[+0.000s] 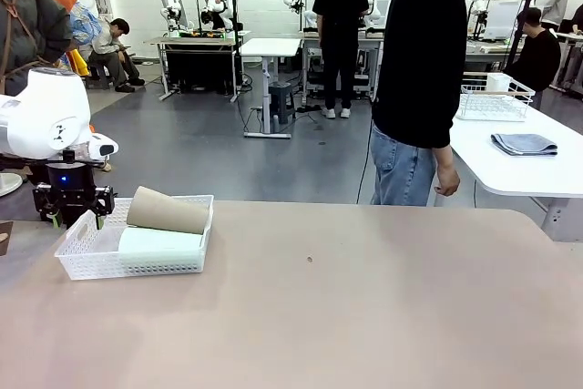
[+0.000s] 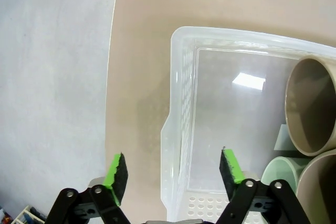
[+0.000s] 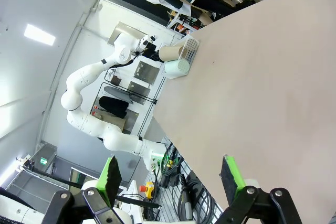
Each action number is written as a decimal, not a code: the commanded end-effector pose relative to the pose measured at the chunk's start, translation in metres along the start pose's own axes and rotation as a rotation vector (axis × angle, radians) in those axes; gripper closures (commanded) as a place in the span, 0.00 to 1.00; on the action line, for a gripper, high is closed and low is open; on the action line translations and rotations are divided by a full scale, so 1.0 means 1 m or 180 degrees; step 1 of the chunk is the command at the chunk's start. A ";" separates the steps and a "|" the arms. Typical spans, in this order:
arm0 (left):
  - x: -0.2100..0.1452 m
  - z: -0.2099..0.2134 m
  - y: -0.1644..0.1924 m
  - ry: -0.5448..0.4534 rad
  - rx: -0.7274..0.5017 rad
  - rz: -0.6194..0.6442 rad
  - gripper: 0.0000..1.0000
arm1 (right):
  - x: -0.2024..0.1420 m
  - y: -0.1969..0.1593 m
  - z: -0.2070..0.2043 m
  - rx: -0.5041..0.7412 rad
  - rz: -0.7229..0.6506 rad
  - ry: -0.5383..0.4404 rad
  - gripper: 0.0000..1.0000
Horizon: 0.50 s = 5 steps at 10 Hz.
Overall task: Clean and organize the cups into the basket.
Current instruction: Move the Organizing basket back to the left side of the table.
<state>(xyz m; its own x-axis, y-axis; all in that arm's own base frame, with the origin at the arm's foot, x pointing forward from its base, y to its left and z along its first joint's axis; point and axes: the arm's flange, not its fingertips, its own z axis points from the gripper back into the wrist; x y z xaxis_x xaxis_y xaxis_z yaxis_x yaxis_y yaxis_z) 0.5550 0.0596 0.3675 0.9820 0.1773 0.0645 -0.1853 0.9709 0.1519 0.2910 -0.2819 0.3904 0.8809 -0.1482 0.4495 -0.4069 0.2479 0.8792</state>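
Note:
The white mesh basket (image 1: 82, 261) stands at the table's left end. Three cups lie on their sides in it: two tan cups and a pale mint cup (image 1: 159, 248). My left gripper (image 1: 76, 211) hangs at the basket's left end. In the left wrist view this gripper (image 2: 173, 169) is open, its green pads (image 2: 116, 171) standing on either side of the basket's short wall (image 2: 178, 124) without touching it. The tan cups' mouths (image 2: 310, 106) and the mint cup (image 2: 277, 174) lie further in. My right gripper (image 3: 171, 177) is open and empty, far from the basket (image 3: 191, 50).
A person in a black top (image 1: 419, 70) stands at the table's far edge, right of middle. Behind on the right, a white table carries a wire rack (image 1: 492, 102) and a folded grey cloth (image 1: 524, 143). The tan tabletop (image 1: 364, 316) spreads wide right of the basket.

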 end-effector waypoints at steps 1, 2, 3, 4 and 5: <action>-0.005 0.008 0.005 0.0023 -0.0047 -0.0056 0.00 | -0.001 -0.001 0.000 0.0000 0.0052 -0.0004 0.00; -0.008 0.010 0.005 0.0009 -0.0035 -0.0053 0.00 | -0.001 -0.001 0.000 0.0000 0.0052 -0.0004 0.00; -0.014 0.016 0.003 -0.0034 -0.0145 0.0026 0.00 | -0.001 -0.001 0.000 0.0000 0.0052 -0.0004 0.00; -0.040 0.038 -0.008 -0.0125 -0.0547 -0.0129 0.00 | -0.001 -0.001 0.000 0.0000 0.0052 -0.0004 0.00; -0.086 0.070 -0.021 -0.0304 -0.0802 -0.0387 0.00 | -0.001 -0.001 0.000 0.0000 0.0052 -0.0004 0.00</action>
<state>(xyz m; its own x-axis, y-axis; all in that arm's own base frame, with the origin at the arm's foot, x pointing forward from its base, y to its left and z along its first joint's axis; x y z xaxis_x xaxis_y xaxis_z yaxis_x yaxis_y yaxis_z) 0.5244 0.0328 0.4033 0.9843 0.1404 0.1068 -0.1437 0.9894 0.0233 0.2914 -0.2816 0.3904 0.8811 -0.1470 0.4494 -0.4072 0.2475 0.8792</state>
